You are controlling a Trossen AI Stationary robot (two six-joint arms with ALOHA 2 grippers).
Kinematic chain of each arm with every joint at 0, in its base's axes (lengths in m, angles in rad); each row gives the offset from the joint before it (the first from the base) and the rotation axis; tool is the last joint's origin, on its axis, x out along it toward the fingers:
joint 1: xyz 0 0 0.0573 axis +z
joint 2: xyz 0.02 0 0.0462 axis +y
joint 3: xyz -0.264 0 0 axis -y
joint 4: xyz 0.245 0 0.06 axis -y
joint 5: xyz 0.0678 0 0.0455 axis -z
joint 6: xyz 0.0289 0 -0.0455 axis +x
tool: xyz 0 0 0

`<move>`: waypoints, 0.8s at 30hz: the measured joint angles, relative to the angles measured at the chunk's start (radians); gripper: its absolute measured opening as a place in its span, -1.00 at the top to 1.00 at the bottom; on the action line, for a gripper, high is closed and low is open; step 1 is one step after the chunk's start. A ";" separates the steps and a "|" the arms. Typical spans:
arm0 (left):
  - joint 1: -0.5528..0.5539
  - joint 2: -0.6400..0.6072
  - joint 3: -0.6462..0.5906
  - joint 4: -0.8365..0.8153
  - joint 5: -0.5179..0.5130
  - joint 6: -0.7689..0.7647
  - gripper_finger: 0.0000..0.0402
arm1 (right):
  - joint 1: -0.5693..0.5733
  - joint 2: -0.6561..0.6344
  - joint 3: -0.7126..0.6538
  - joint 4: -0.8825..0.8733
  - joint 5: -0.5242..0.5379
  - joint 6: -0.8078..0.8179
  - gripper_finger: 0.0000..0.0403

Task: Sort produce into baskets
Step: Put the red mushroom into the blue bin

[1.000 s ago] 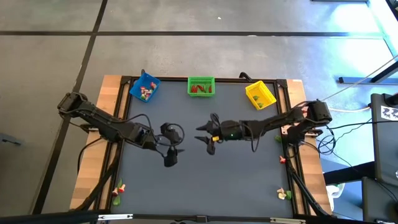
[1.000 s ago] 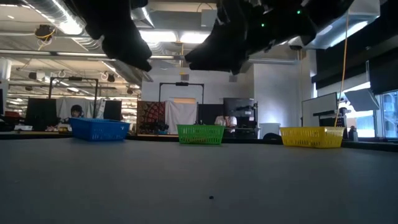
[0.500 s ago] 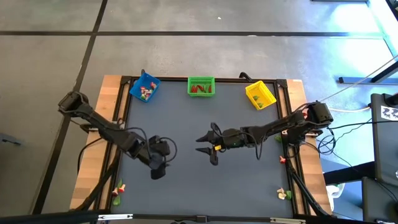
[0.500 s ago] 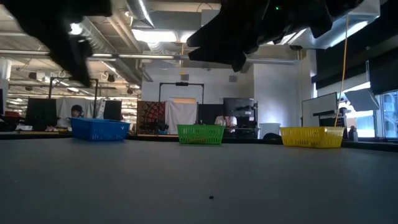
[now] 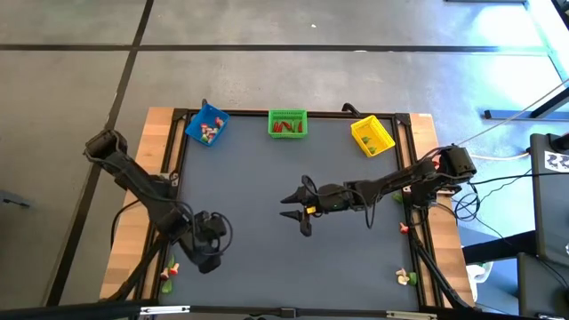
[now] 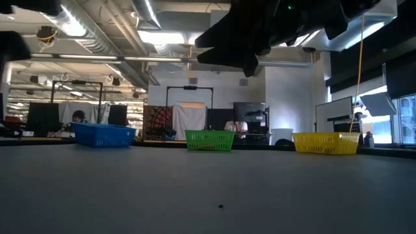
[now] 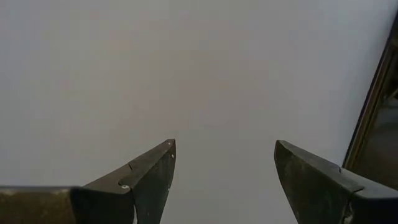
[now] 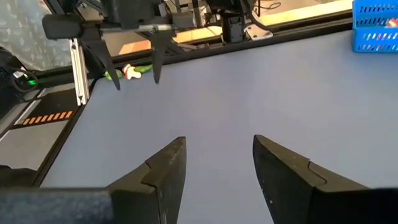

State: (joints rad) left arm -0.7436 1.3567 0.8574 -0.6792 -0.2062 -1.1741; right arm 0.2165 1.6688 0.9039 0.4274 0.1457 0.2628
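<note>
Some tiny toy food pieces (image 5: 208,132) are already sitting in the blue (image 5: 206,124), green (image 5: 287,123) and yellow (image 5: 372,134) slatted plastic baskets along the counter's far edge, while more pieces (image 5: 170,271) are waiting at the near corners, and the left hand (image 5: 209,260), fingers apart and empty, is hanging near the near-left corner, and the right hand (image 5: 295,205), also apart and empty, is hanging over the middle.

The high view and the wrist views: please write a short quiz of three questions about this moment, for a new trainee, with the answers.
1. True or false: the left gripper holds a piece of produce.
2. Which basket stands between the other two at the far edge of the table? A. blue basket B. green basket C. yellow basket
3. Fill in: the right gripper hangs over the bare ____ of the table.

Key
1. False: its fingers stand open and nothing is between them.
2. B.
3. Middle; its fingers are open and hold nothing.
</note>
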 joint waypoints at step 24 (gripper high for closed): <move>-0.162 0.244 0.000 -0.123 0.598 -0.415 -0.33 | 0.000 0.000 0.000 -0.037 -0.001 0.006 0.08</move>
State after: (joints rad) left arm -0.9057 1.6009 0.8570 -0.8026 0.3917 -1.5887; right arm 0.2165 1.6691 0.9039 0.3901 0.1452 0.2684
